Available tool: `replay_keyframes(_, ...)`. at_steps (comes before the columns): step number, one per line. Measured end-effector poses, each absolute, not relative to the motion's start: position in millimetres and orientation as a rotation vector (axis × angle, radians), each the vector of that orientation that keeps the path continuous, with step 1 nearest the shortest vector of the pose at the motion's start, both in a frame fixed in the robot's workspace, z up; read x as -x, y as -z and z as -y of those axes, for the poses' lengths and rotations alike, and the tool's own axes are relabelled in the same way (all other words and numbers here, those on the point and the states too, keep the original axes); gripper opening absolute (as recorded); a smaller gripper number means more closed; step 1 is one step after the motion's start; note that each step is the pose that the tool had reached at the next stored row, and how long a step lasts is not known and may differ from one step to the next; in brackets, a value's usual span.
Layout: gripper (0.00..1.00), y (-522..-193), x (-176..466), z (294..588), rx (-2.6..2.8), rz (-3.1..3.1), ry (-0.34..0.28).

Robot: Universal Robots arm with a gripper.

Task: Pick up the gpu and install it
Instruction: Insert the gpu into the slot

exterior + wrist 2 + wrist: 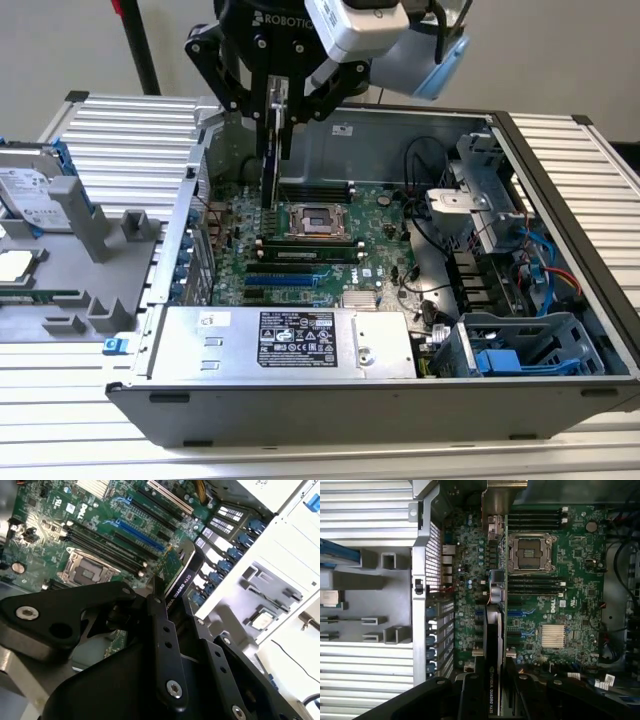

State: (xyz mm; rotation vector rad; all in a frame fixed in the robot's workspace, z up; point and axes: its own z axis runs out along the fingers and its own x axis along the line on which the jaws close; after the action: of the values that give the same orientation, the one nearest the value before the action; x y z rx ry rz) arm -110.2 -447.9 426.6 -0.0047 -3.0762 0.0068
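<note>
Second wrist view: hand [172,604] pinches thin (black) gpu [181,572].

This looks like a robotics lab or a test workshop, not a home or an office. A computer case [570,210] lies open on its side, with the motherboard [385,225] and the power supply [290,340] bare. It rests on a table [130,135] made of ribbed metal profiles. Beside it, on the exterior view's left, a grey fixture [70,255] holds loose parts, among them a hard drive [28,185]. Above the case, the gripper [278,150] of a robot arm [365,25] is closed on the gpu [267,190]. Behind everything there is a plain grey surface [560,50].
</note>
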Motion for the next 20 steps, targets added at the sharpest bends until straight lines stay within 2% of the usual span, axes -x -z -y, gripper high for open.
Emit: replay_keyframes(20,0.0,-426,84,448,0.038,3.077,-0.006)
